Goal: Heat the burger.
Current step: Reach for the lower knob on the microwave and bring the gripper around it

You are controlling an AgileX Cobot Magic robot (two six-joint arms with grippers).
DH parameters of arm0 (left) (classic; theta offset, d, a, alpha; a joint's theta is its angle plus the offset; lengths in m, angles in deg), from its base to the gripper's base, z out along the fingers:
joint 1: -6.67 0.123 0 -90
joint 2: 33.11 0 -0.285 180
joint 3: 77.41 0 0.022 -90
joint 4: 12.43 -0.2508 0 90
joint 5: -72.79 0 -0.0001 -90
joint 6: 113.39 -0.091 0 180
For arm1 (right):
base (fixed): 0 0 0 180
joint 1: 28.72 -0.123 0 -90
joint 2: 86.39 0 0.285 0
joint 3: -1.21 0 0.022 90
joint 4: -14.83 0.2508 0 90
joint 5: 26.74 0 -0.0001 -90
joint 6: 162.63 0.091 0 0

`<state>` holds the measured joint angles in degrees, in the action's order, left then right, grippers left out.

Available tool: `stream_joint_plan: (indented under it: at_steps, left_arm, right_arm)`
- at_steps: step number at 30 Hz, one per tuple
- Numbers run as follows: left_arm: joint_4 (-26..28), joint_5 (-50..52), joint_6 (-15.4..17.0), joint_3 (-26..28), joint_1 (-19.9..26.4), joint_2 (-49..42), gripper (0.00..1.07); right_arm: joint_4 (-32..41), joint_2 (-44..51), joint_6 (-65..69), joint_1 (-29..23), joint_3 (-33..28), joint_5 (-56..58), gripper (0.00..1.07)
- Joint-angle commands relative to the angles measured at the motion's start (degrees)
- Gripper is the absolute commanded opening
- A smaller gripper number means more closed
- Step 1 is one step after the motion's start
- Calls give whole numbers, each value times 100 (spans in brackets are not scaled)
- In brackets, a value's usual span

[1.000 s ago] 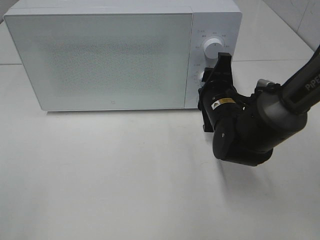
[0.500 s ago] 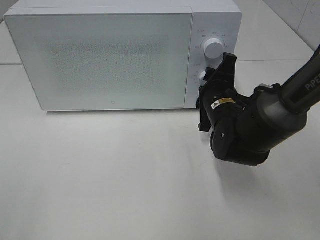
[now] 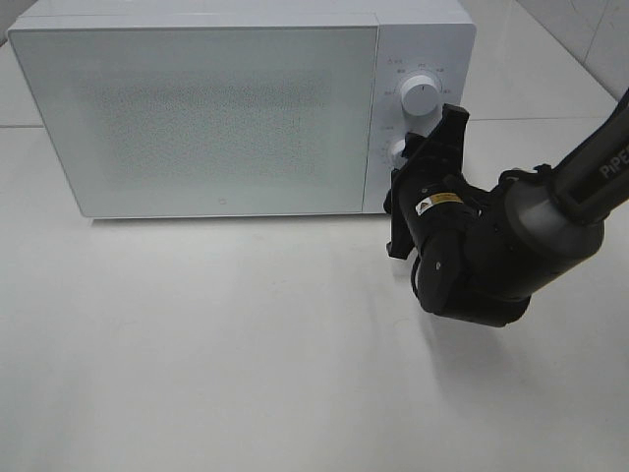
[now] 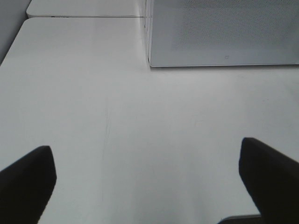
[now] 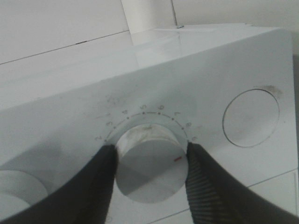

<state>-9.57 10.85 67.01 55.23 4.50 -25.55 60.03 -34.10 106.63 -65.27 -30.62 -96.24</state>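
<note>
I can't find the burger in any of my views. The microwave (image 3: pixel 206 108) has its door (image 3: pixel 197 113) closed, and the speckled panel hides the inside. Since the door is shut and I'm working the controls, I judge the burger is already loaded, but I can't confirm it.

My right gripper (image 5: pixel 149 156) is pinching the lower dial (image 5: pixel 147 173), with one dark finger against each side of it. The dial's small orange tick sits close to the finger nearer the round flat button (image 5: pixel 251 117), away from the printed numbers on the far side of the scale. I can't read which setting that is. I reckon what's left is to finish the turn to a sensible time, let go and back off; taking the food out would come later.

My left gripper (image 4: pixel 148 179) is spread wide and holding nothing. It hangs over bare white counter (image 3: pixel 246 344), well apart from the microwave's front corner.

The upper dial (image 3: pixel 421 96) sits just above the one I'm holding, near one of my fingers, so a sloppy twist could nudge it. The bulky wrist also blocks most of my overhead view of the lower dial, so I'm relying on the wrist camera.
</note>
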Motion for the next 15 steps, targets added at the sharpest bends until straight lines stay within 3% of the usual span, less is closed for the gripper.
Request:
stream_joint_plan:
  at_steps: [1,10,15]
  left_arm:
    - [23,46,6,-29,-6,-97,100]
    - [23,46,6,-29,-6,-97,100]
    - [23,46,6,-29,-6,-97,100]
  right_arm:
    - [-756,52,172,-23,183,-1071,4]
    - [-682,52,57,-23,183,-1071,6]
    - [-498,52,40,-23,160,-1071,16]
